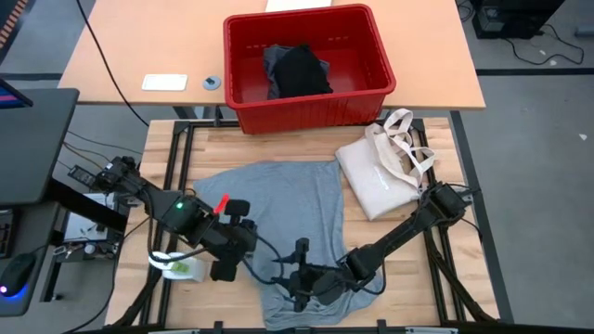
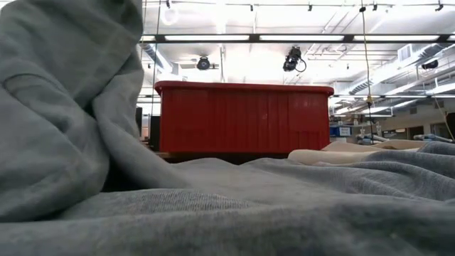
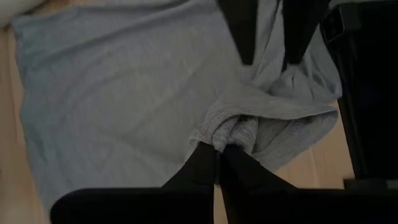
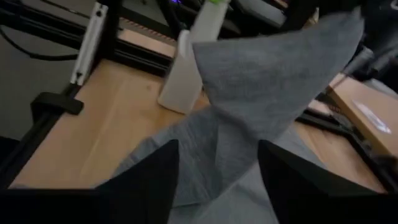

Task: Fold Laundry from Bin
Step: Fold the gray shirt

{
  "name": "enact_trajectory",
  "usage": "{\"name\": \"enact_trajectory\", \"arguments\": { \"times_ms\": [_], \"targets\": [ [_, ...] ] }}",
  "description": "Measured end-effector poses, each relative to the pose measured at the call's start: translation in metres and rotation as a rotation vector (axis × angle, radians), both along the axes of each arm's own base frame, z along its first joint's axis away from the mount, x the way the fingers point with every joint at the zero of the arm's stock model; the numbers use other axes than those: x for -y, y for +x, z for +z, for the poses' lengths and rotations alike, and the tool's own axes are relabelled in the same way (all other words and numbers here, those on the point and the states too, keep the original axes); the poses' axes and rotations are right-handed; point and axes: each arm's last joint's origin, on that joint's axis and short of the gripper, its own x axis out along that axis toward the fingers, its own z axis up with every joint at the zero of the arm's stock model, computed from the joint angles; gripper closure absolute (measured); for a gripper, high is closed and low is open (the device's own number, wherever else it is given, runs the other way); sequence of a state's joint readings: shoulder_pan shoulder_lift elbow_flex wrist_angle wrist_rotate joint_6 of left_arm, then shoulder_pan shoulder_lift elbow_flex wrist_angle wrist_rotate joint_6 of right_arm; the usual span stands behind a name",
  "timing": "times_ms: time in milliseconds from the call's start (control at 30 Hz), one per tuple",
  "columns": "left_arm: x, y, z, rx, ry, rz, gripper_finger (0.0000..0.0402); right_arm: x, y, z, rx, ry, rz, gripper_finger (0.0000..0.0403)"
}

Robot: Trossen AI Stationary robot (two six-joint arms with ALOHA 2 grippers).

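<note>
**Fold status: first garment in work, bin not emptied**

Wooden tabletop (image 1: 186,153), seen from above, left to right. Left tool (image 3: 219,151) pressed together, pinching a bunched edge of the grey T-shirt (image 1: 278,199) spread at centre. Right tool (image 1: 299,278) raised at the shirt's near edge, fingers spread, cloth between them but not clamped. Fold judged incomplete. Dark laundry (image 1: 297,70) in the red bin (image 1: 243,111) beyond: not yet started.

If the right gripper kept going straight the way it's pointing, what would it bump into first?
Most likely the grey T-shirt: a raised fold of it stands right between the right gripper and everything else, its fingers open around the cloth. A white bottle stands further on, though depth is hard to judge.
</note>
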State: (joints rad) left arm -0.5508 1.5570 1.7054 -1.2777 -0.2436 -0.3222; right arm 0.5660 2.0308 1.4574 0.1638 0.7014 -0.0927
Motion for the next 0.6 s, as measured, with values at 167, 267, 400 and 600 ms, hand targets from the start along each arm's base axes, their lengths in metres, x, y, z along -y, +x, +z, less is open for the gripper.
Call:
{"name": "enact_trajectory", "arguments": {
  "times_ms": [167, 267, 400, 600],
  "targets": [
    [-0.009, 0.009, 0.002, 0.038, -0.018, 0.035, 0.0388, 0.003, 0.002, -0.002, 0.041, -0.046, -0.111, 0.013],
    [-0.015, 0.013, 0.002, 0.048, -0.024, 0.07, 0.0388, 0.003, 0.005, -0.002, 0.073, -0.082, -0.146, 0.0127],
    [-0.021, 0.017, 0.003, 0.068, -0.014, 0.105, 0.0388, 0.0, 0.01, -0.005, 0.123, -0.107, -0.137, 0.0136],
    [-0.027, 0.023, 0.005, 0.101, -0.026, 0.135, 0.0388, -0.002, 0.013, -0.017, 0.16, -0.245, -0.32, 0.0159]
  ]
}}
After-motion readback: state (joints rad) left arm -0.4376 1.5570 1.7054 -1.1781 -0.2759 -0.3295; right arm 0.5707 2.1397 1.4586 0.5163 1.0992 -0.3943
